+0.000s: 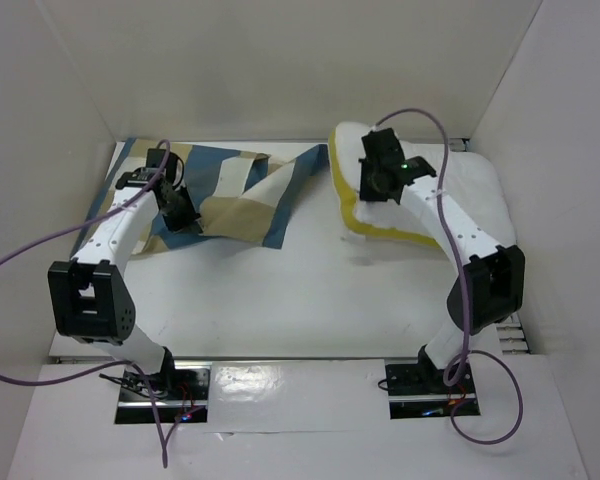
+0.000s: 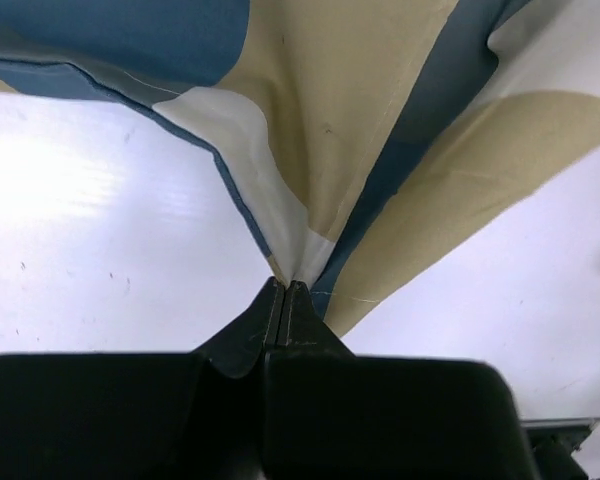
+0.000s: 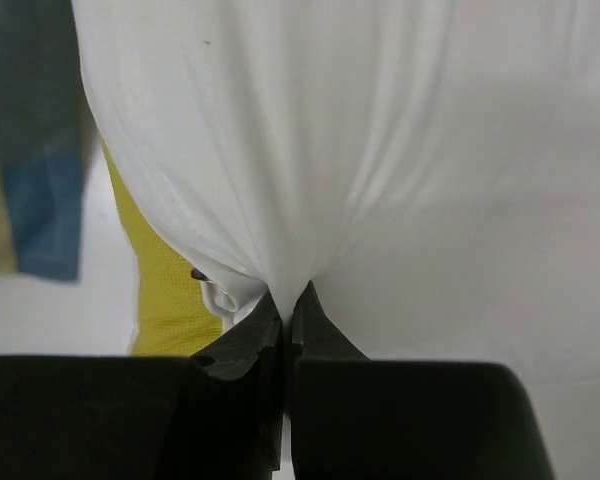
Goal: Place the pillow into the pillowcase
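The pillowcase (image 1: pixel 242 192), in blue, tan and cream blocks, lies crumpled at the back left of the table. My left gripper (image 1: pixel 183 219) is shut on a pinch of its cloth, which fans out above the jaws in the left wrist view (image 2: pixel 330 150). The pillow (image 1: pixel 470 190), white with a yellow edge band (image 1: pixel 365 222), lies at the back right, its left end lifted. My right gripper (image 1: pixel 378 182) is shut on a fold of its white cover (image 3: pixel 380 180) near the yellow band (image 3: pixel 165 290).
White walls close the table in at the back, left and right. Bare white tabletop (image 1: pixel 300 290) lies between the cloth and the arm bases. Purple cables loop from both arms.
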You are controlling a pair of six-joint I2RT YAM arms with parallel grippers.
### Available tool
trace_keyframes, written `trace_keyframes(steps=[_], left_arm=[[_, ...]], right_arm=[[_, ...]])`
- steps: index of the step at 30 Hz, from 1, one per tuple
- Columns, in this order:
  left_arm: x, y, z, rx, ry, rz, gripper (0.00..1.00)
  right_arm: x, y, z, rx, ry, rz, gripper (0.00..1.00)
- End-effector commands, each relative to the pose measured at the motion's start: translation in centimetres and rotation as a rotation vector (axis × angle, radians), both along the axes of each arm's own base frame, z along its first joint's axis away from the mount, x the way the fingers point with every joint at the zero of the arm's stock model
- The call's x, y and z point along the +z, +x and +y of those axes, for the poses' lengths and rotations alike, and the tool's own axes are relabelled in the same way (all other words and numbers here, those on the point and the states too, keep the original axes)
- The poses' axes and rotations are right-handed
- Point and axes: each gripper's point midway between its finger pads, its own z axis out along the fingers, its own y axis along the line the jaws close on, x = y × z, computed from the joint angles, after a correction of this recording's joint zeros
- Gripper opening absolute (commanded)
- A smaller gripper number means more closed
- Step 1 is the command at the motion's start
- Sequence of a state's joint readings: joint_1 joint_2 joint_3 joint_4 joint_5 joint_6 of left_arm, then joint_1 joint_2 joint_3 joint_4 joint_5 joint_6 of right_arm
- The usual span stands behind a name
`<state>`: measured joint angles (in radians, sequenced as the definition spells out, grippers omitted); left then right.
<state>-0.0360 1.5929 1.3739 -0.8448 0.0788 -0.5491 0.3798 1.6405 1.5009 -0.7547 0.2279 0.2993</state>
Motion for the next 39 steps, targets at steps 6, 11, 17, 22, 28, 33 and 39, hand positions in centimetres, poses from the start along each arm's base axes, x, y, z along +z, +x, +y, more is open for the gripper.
trace_keyframes(steps=[6, 11, 17, 22, 28, 33, 39], left_arm=[[-3.3, -7.2, -2.0, -0.064, -0.038, 0.145, 0.00], [-3.5, -8.1, -1.2, -0.026, 0.035, 0.155, 0.34], [4.4, -4.0, -5.9, -0.154, 0.125, -0.133, 0.47], [2.3, -4.6, -14.5, -0.429, 0.053, -0.066, 0.41], [-3.8, -4.7, -20.9, -0.480, -0.043, -0.032, 0.76], [-6.1, -3.6, -23.4, -0.475, -0.016, -0.058, 0.83], [-9.9, -1.7, -23.2, -0.417, 0.115, -0.065, 0.80]], right_arm=[[11.8, 4.3, 2.4, 0.104, 0.161, -0.279, 0.00], [12.4, 1.7, 6.9, 0.264, 0.216, -0.279, 0.00], [11.0, 0.2, 5.0, 0.147, 0.250, -0.242, 0.00], [12.4, -0.7, 2.3, 0.070, 0.293, -0.274, 0.00], [14.3, -2.8, -0.5, 0.010, 0.294, -0.295, 0.00], [15.8, -3.7, -0.6, 0.026, 0.318, -0.315, 0.00], [15.6, -3.6, -0.5, 0.026, 0.337, -0.309, 0.00]])
